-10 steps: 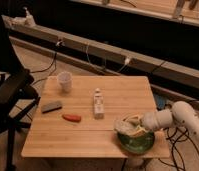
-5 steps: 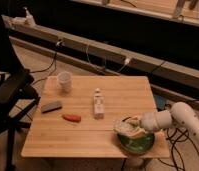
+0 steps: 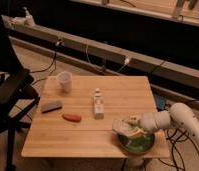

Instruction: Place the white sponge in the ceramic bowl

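We see no change: gripper (image 3: 126, 127) still holds the white sponge (image 3: 122, 125) over the ceramic bowl (image 3: 138, 142). Release remains.

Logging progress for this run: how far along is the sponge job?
Done: the white sponge is off the table and carried to the green ceramic bowl. In hand: the hand hovers with it over the bowl's far rim. Left: lowering, letting go and pulling the arm back.
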Available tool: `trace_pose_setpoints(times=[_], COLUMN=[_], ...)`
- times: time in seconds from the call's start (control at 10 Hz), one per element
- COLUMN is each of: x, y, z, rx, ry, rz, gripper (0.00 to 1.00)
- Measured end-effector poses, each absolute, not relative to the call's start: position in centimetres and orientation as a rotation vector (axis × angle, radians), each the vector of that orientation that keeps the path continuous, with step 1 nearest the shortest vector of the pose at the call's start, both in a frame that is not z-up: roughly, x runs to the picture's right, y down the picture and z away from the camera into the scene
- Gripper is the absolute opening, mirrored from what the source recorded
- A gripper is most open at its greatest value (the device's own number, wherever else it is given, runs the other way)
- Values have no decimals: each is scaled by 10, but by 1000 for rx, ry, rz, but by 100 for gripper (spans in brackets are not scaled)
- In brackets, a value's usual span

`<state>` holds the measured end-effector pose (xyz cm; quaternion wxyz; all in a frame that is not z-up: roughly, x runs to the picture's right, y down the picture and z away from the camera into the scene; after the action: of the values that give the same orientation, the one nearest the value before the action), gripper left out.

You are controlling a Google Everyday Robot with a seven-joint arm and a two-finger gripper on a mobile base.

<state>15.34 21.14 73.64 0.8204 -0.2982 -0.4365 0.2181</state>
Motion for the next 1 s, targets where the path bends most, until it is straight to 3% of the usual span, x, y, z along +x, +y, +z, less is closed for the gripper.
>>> trace_pose_setpoints(times=[0.1, 0.3, 0.8, 1.0], x=[157, 175, 182, 180], y=[208, 201, 198, 198], z=[734, 723, 719, 721], rx=[-626, -596, -576, -578], ry=[-924, -918, -932, -938], rz=[467, 494, 512, 510], gripper=[27, 27, 73, 80])
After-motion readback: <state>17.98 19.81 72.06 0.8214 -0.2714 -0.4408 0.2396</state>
